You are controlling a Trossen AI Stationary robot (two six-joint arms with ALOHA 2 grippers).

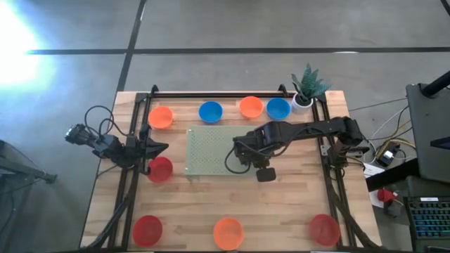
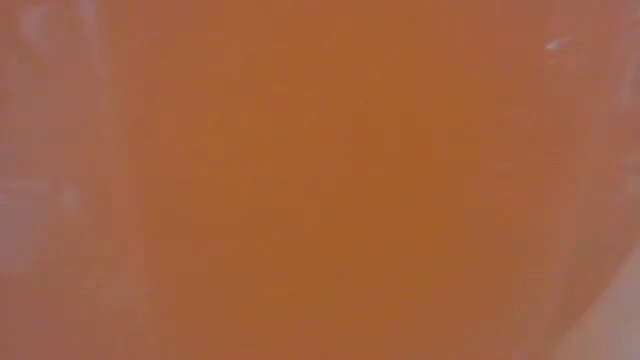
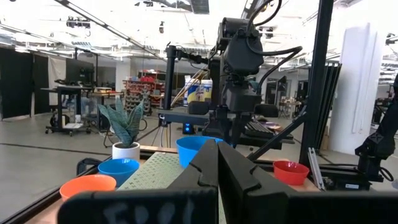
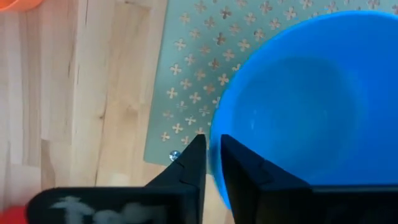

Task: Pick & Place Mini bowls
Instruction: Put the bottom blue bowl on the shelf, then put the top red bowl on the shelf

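Note:
My right gripper reaches in from the table's right and hangs over the right part of the pale green mat. It is shut on a blue mini bowl, which the arm hides in the high view. The left wrist view shows that blue bowl below the right gripper. My left gripper waits shut at the table's left side. Other mini bowls rest on their bases: orange, blue, orange and blue along the far edge, and red left of the mat. My right gripper pinches the blue bowl's rim from above, pointing down. One finger is outside the wall and the other finger is inside the bowl. The bowl sits level over a corner of the mat; it does not rest on it.
Red, orange and red bowls stand along the near edge. The low view is filled by an orange surface close to the lens. A white pot with a green plant stands at the far right corner. Black frame rails border the table.

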